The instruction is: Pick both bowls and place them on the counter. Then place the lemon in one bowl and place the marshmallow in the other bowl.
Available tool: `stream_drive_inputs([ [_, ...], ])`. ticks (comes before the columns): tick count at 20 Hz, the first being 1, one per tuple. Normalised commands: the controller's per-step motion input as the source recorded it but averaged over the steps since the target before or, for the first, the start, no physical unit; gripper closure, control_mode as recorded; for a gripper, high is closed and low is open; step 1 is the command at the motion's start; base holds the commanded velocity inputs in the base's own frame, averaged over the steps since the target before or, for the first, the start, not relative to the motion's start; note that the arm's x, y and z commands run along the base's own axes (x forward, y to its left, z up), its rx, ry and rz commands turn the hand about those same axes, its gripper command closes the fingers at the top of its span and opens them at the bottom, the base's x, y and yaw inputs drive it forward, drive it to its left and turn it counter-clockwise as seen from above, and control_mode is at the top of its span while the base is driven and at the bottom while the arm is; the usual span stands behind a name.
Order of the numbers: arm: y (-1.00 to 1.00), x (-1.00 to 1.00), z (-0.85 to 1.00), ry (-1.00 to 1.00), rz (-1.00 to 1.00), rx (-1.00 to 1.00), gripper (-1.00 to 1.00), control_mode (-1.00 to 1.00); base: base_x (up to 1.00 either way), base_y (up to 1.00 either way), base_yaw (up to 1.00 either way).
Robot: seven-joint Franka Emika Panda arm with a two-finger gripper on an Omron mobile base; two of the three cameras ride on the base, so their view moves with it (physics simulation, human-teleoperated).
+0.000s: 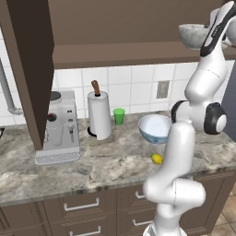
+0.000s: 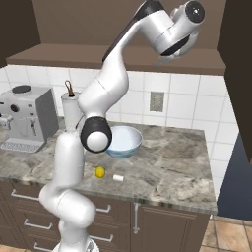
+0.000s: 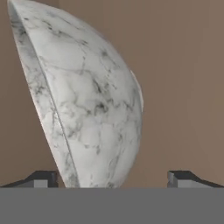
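Arm raised high, hand point(image 3: 112, 178) fingers spread wide, nothing clamped.

The marbled bowl point(image 3: 92, 105) is grey-white with dark grey veins — a stone look all over. The other bowl point(image 1: 155, 128) is white with a blue pattern outside and pale blue inside. The lemon point(image 1: 156, 159) is bright yellow, the marshmallow point(image 2: 117, 177) plain white. The counter point(image 1: 92, 168) is grey-brown marbled stone over dark brown drawers point(image 1: 83, 207) with silver handles. A small cup point(image 1: 119, 116) is green — the paper towel roll point(image 1: 99, 120) white, the coffee machine point(image 1: 59, 131) silver-grey. White wall tiles point(image 1: 133, 90), brown cabinets point(image 1: 27, 60).
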Motion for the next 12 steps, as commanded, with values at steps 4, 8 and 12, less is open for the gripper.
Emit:
stream_drive_inputs([
  [4, -0.22, 0.41, 0.29, 0.14, 0.06, 0.0, -1.0, -1.0, 0.0, 0.0, 0.0],
  [8, -0.16, 0.33, 0.25, 0.12, 0.06, 0.0, -1.0, -1.0, 0.0, 0.0, 0.0],
  [12, -0.12, 0.04, 0.03, 0.16, 0.1, 0.0, 1.0, -1.0, 0.0, 0.0, 0.0],
])
